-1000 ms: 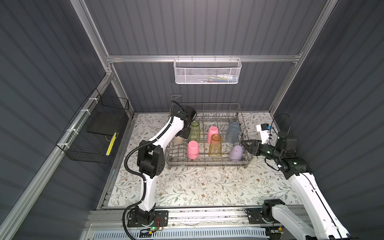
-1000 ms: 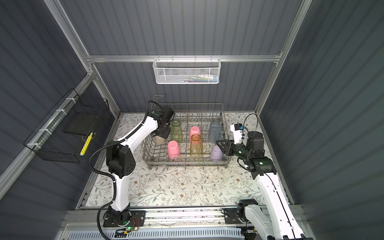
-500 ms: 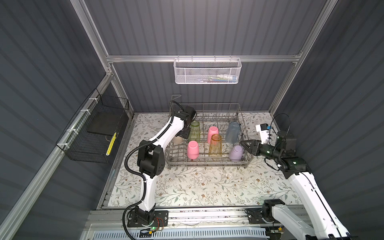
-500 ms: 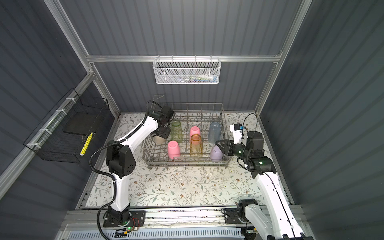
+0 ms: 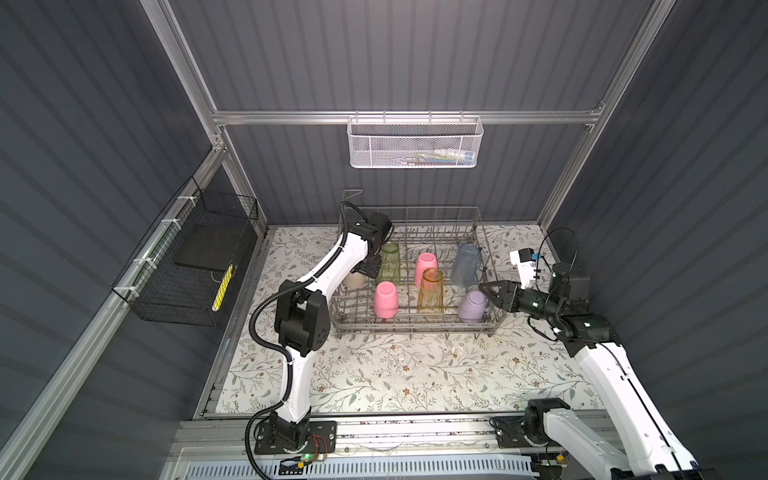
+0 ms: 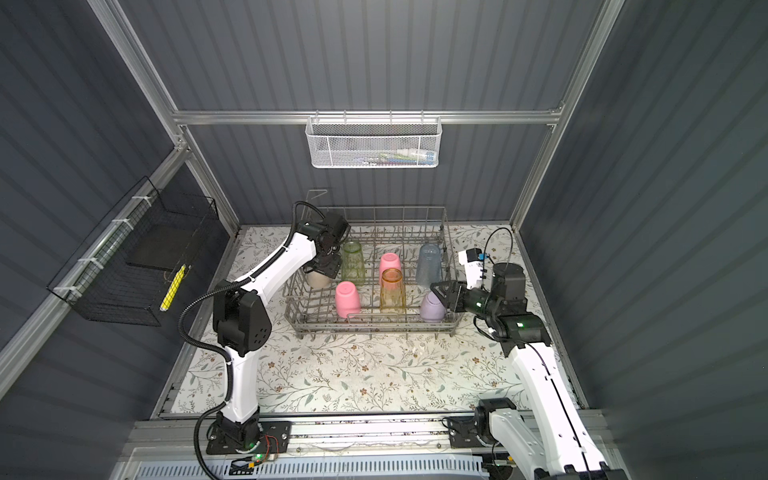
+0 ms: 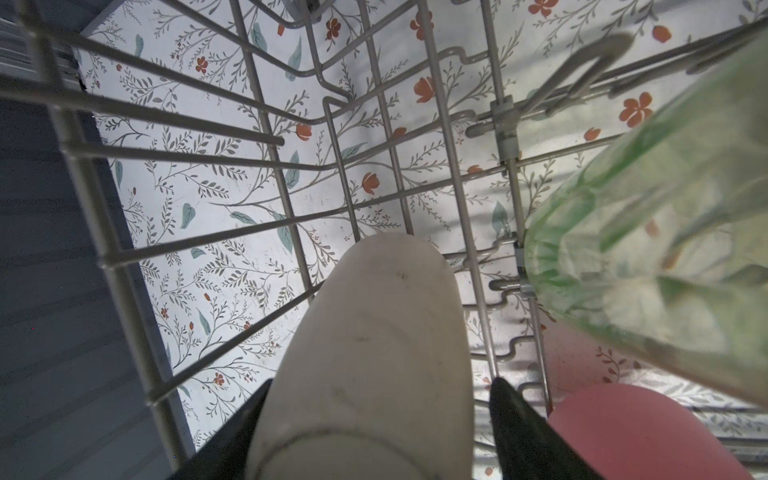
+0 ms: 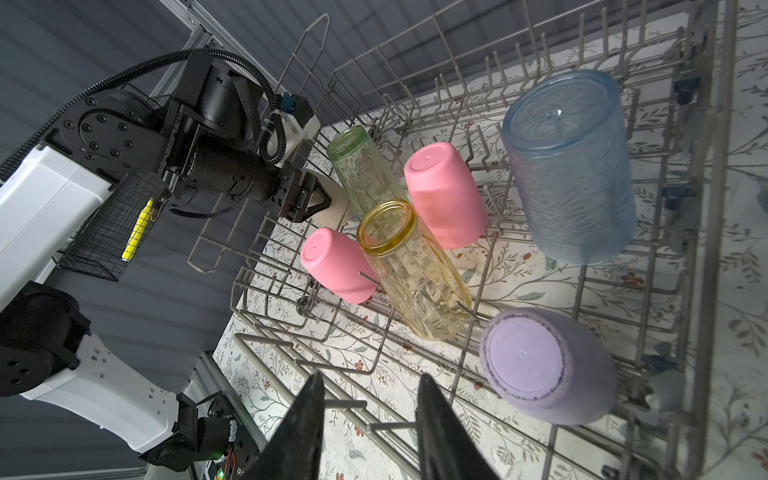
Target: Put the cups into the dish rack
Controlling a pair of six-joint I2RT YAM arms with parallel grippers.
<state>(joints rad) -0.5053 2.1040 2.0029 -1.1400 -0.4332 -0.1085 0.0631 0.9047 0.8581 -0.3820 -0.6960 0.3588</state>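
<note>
The beige cup (image 7: 374, 316) is seen standing upside down straight ahead of the left gripper (image 7: 380, 384), its long axis in line with the reach, down in the left end of the dish rack (image 5: 415, 330). The jaws are spread either side of it, and a gap is shown at one finger, so the cup looks set down, not clamped. The green cup (image 7: 665, 249) is found just beside, so a straight pull-back along that axis is judged the clean exit. The left arm is stretched over the rack's left wall, wrist bent downward. At the right end, the right gripper (image 8: 370, 376) is held low, part open and empty, near the lilac cup (image 8: 544, 365). No cup is seen outside the rack.
</note>
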